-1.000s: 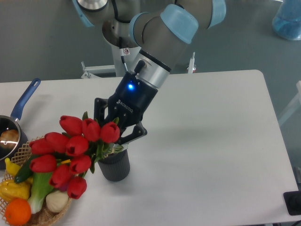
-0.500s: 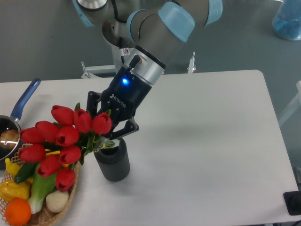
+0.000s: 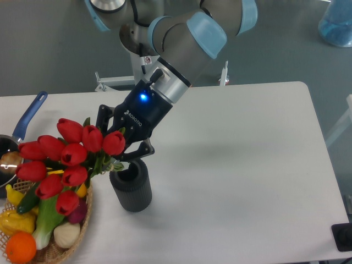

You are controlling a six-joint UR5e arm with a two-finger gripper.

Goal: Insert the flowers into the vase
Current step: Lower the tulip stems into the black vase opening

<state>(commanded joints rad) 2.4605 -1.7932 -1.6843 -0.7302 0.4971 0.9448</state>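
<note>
The flowers are a bunch of red tulips with green stems, held tilted so the heads hang out to the left over the basket. My gripper is shut on their stems just above the vase. The vase is a dark ribbed cylinder standing upright on the white table, directly below the gripper. The stem ends reach down to its mouth at the left side; whether they are inside I cannot tell.
A wicker basket with plastic vegetables and an orange stands at the front left, under the flower heads. A blue-handled saucepan sits at the left edge. The arm reaches down from the back.
The gripper and the flowers have moved to the left. The vase has stayed in place.
</note>
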